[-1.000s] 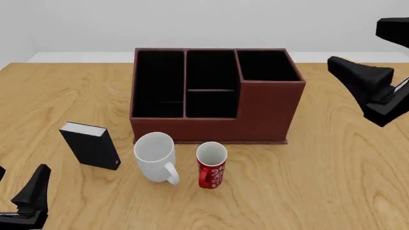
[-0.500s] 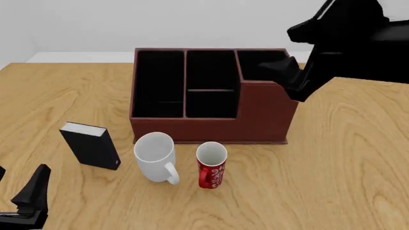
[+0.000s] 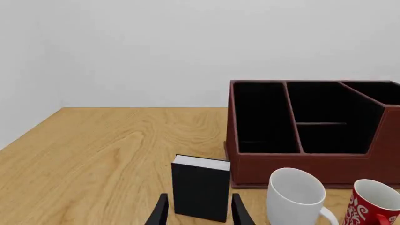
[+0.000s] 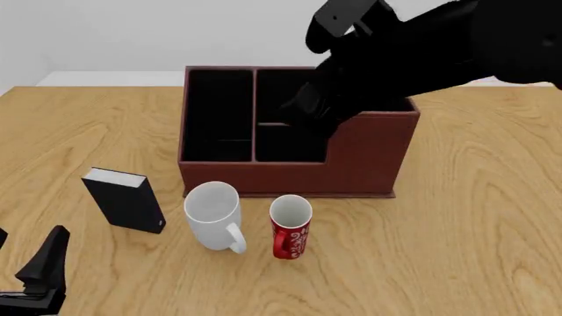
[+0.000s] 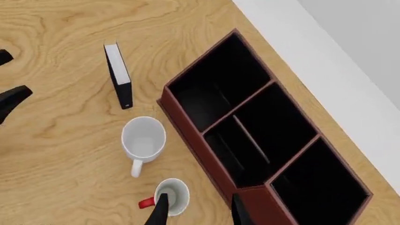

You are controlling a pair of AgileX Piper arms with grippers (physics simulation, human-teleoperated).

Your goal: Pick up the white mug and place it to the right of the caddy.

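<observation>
Left gripper [image 4: 39, 276] low at the near table [image 4: 474, 224] edge, fingers apart. White mug [image 4: 213, 214] upright, mouth up, handle toward the near-right, just before the caddy [image 4: 294, 135], left of the red mug [image 4: 291, 226]. Right gripper [image 5: 198, 211] above the caddy, fingers apart.

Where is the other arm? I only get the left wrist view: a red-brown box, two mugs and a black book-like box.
Observer: The right arm hangs over the large dark red-brown leather-look caddy, hiding its right rear compartment in the front view.
Operator: Is it holding anything?
Observer: No. In the right wrist view the right gripper is open, with nothing between its fingers, and the glossy white ceramic mug stands apart from it, on the wooden table.
</observation>
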